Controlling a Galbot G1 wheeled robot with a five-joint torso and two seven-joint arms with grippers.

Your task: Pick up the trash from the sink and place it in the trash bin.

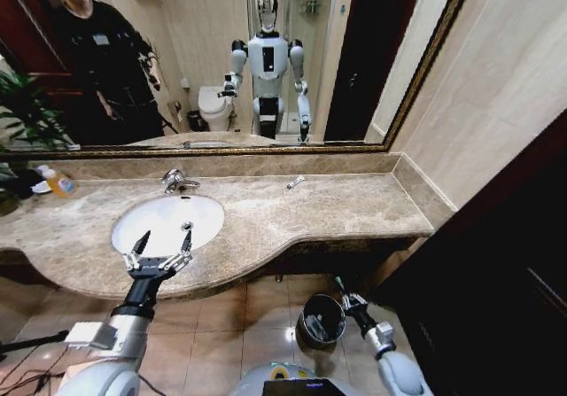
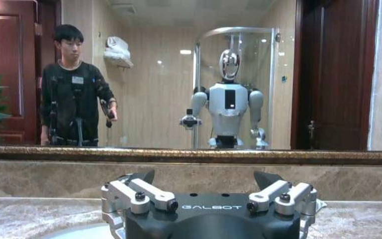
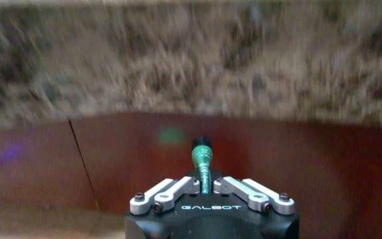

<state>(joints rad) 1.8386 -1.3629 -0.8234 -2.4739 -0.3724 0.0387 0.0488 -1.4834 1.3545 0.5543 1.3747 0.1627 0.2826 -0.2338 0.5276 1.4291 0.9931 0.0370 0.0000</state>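
Head view gives me the left end effector (image 1: 163, 238) spread wide above the sink (image 1: 168, 221); my right end effector (image 1: 346, 294) sits beside the bin (image 1: 322, 319). Right wrist view adds that it's clenched on a green tube (image 3: 202, 162).

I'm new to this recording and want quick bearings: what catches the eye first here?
The left gripper hangs open over the front edge of the white oval sink set in the beige-brown marble counter. Lower down, the right gripper is shut on a thin dark green tube, right beside the round dark trash bin with a shiny rim on the tiled floor.
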